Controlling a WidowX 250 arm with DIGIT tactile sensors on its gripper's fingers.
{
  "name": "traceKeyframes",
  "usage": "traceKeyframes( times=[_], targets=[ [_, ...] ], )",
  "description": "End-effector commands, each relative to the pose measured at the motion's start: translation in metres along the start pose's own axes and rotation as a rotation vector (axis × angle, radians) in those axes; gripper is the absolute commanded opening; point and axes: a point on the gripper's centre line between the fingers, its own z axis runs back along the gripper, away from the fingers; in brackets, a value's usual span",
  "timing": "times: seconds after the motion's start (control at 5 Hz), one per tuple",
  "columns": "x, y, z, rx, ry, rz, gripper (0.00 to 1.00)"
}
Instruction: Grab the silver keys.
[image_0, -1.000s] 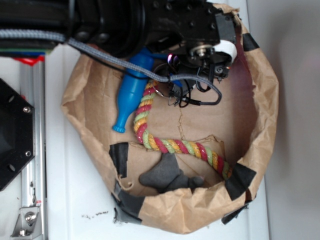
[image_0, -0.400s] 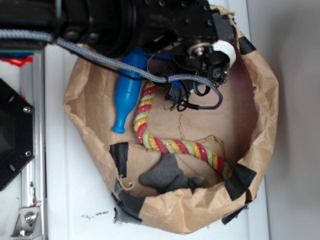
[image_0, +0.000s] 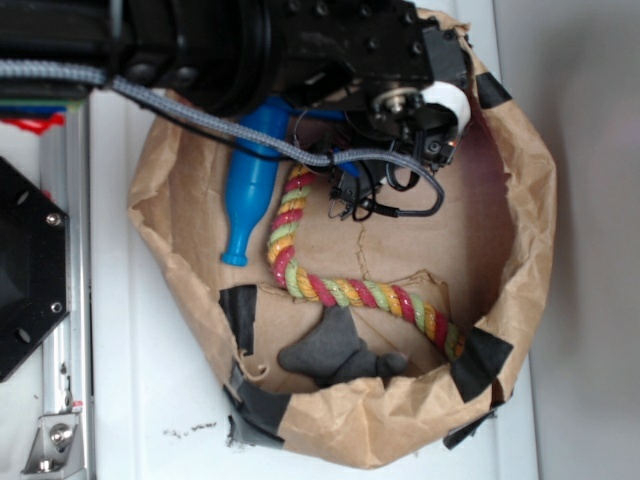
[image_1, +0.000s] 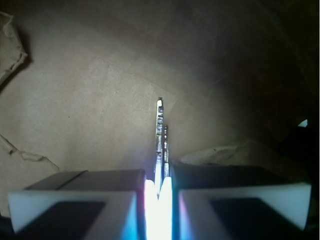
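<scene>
**A:** Well, take the exterior view first. Why is everything heaped in that brown paper bag (image_0: 520, 190)?

**B:** It looks rolled down into a shallow bin, with dark tape at its rim, so the objects stay corralled under the arm. A multicoloured rope (image_0: 330, 285) curves from upper centre down to the lower right, a blue bottle-shaped toy (image_0: 248, 190) lies just left of it, and a grey lump (image_0: 325, 352) sits at the lower middle.

**A:** And the silver keys?

**B:** At upper centre, tucked beneath the black arm: hidden by a dark tangle of cables and metal, the gripper's own (image_0: 352, 195), right beside the rope's top end. The gripper (image_0: 385, 150) hangs over them, but from this angle I cannot tell how its jaws stand.

**A:** Then the wrist view?

**B:** There it is plainer. The gripper (image_1: 159, 192) has its two pale fingers (image_1: 75, 200) drawn nearly together at the bottom of the frame, with only a thin bright slit between. Thin metal, edge-on, rises out of that slit toward the centre: the silver keys (image_1: 160, 135), pinched between the pads. Behind them is only the bag's paper floor (image_1: 90, 100).

**A:** So, a firm grasp?

**B:** I'd judge it narrow; only thin edges are caught.
</scene>
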Motion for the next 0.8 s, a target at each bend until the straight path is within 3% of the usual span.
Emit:
traceKeyframes(
  times=[0.0, 0.2, 0.4, 0.6],
  targets=[
    [0.0, -0.009, 0.083, -0.148, -0.118, 0.001, 0.0],
    [-0.003, -0.012, 0.123, -0.275, -0.143, 0.019, 0.0],
    [-0.001, -0.015, 0.133, -0.295, -0.162, 0.023, 0.0],
    [-0.003, -0.018, 0.128, -0.275, -0.162, 0.01, 0.0]
  ],
)
